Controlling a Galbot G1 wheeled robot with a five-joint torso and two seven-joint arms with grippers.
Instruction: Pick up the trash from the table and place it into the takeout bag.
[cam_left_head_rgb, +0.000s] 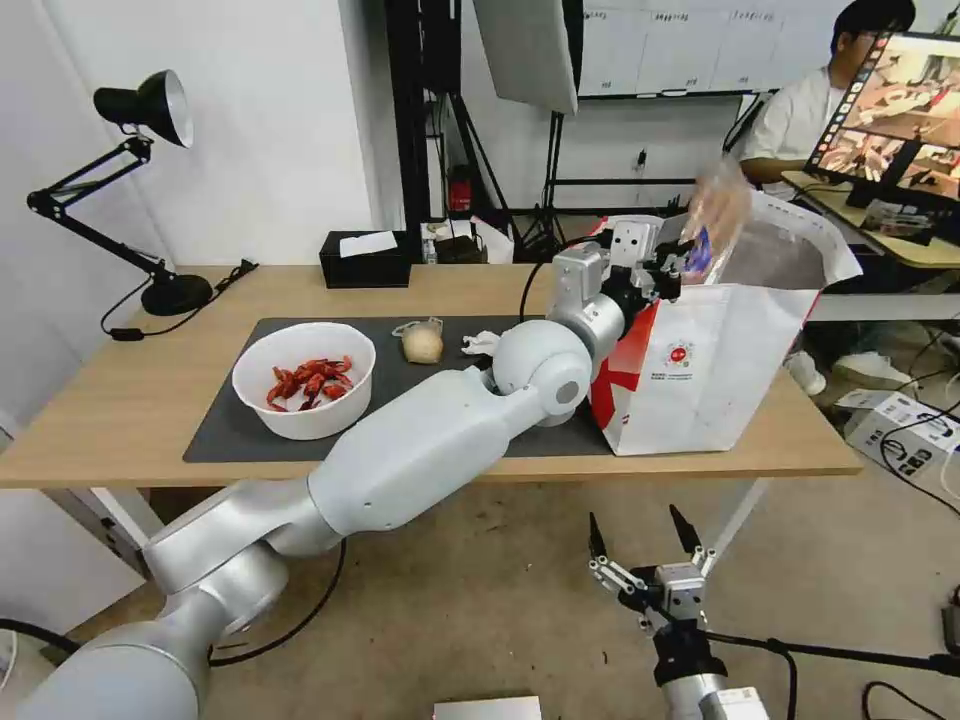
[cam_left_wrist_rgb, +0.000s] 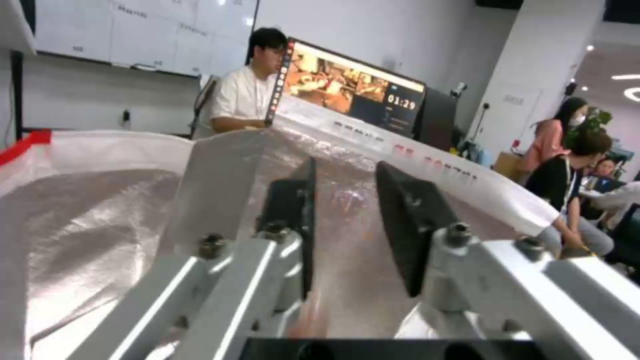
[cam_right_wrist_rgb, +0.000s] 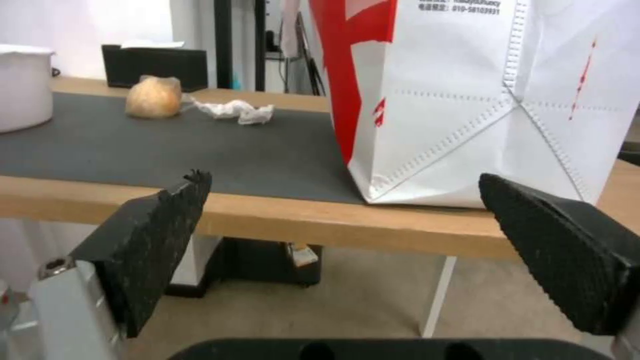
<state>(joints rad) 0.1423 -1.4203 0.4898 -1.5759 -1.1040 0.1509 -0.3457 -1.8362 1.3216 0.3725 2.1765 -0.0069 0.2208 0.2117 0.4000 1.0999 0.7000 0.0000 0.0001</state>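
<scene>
You're holding left gripper (cam_left_head_rgb: 672, 268) over bag (cam_left_head_rgb: 700, 370) mouth, jaws parting, tray (cam_left_head_rgb: 718, 215) blurring above. Aim for foil lining, clearing rim. Right gripper (cam_left_head_rgb: 645, 535) idling low, jaws spread.

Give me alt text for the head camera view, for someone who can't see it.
The left gripper reaches over the open takeout bag at the table's right end, with a blurred clear plastic tray above the opening. A white bowl of crayfish shells, a wrapped beige ball and a crumpled tissue sit on the grey mat. The right gripper hangs open below the table.
</scene>
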